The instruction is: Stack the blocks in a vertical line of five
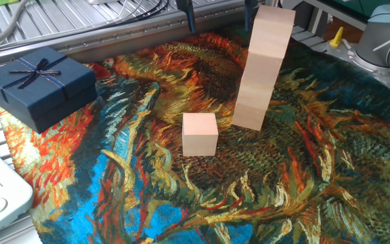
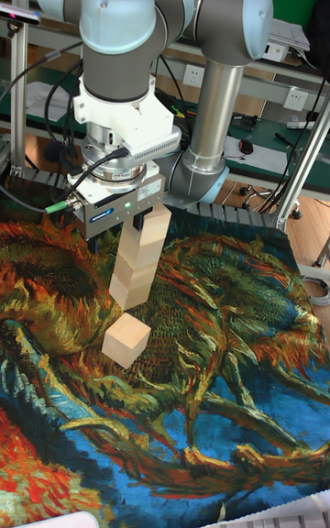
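Tall stack of pale beige wooden cubes (image 1: 263,68) beneath the end effector (image 2: 119,227) (grip state cannot be told); a lone pale beige wooden cube (image 1: 200,134) lies at the stack's 8 o'clock, just beside it.

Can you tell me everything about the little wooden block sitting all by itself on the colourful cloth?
The single pale beige wooden cube looks smooth and plain, with no marks on its faces. It sits flat and upright on the colourful painted-pattern cloth, resting on one face. It stands just in front of the tall stack of matching pale wooden cubes, close to it but apart. Nothing holds it: the grey two-finger gripper is up at the stack's top instead.
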You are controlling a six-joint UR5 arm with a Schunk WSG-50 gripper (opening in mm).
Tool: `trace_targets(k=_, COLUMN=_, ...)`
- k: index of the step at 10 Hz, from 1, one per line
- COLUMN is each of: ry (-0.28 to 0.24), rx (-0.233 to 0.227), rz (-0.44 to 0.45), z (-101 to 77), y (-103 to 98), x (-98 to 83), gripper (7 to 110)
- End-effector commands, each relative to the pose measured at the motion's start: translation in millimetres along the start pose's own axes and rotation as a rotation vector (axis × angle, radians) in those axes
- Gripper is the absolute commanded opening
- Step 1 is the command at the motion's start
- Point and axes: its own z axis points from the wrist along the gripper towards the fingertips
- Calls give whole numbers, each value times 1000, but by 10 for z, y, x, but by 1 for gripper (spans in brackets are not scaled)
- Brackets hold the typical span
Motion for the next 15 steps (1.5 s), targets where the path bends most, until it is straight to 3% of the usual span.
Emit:
trace_targets(k=1, ry=-15, rx=-7, rz=-4, z=-9, y=27, x=-41, gripper=88)
trace_targets(k=9, ry=-19, rx=-13, rz=-9, z=-3, y=45, x=-62, gripper=88)
trace_targets(k=12, ry=-1, rx=24, rz=-22, z=13, y=-64, x=-28, gripper=88)
trace_targets(k=14, ry=20, rx=76, rz=-19, z=6, y=-201, x=20, gripper=88)
trace_targets(k=15, ry=25, rx=128, rz=6, z=-58, y=-295, x=70, gripper=88)
